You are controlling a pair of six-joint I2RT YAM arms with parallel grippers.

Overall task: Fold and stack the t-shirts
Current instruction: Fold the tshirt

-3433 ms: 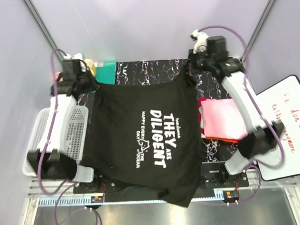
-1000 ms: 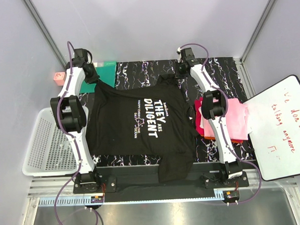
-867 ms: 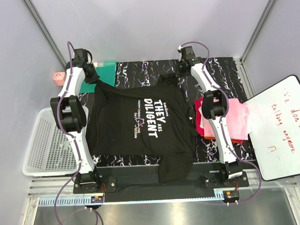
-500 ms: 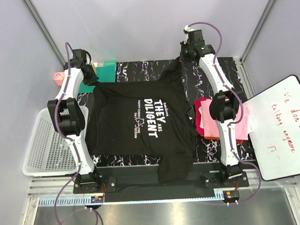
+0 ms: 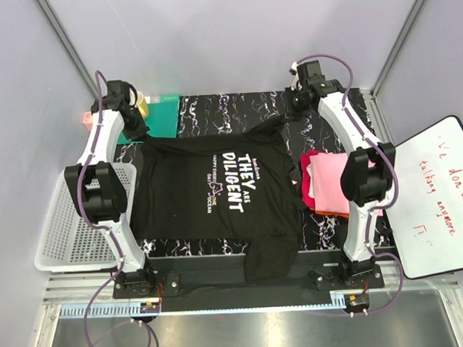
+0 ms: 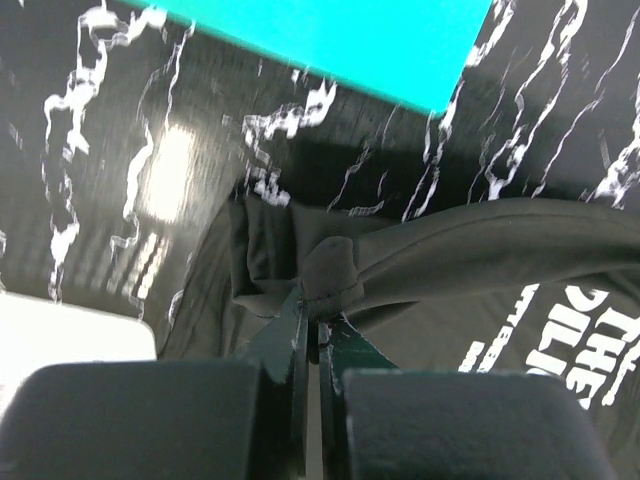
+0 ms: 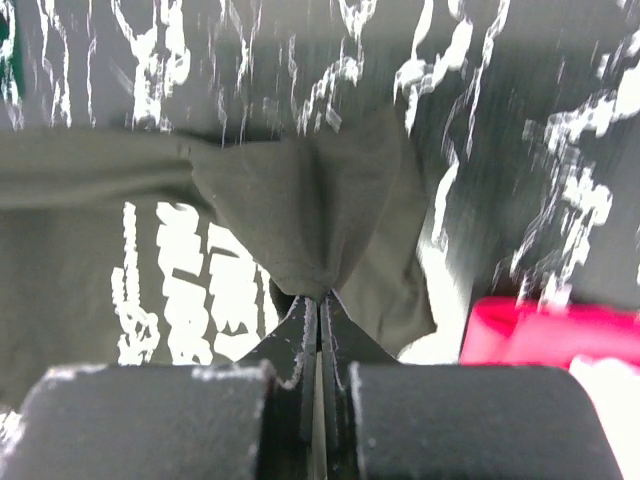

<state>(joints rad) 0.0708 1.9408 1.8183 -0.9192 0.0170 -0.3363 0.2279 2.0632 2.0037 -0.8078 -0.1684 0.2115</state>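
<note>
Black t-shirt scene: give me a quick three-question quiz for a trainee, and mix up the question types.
1. True or false: the left gripper and the right gripper are each shut on a far corner of the black t-shirt.
2. The folded pink shirt lies: A) under the black t-shirt; B) beside it, on the robot's right; C) beside it, on the robot's left.
3. Fill in: the chest lettering reads "THEY ARE ____".

Key: 1 true; 2 B; 3 DILIGENT
</note>
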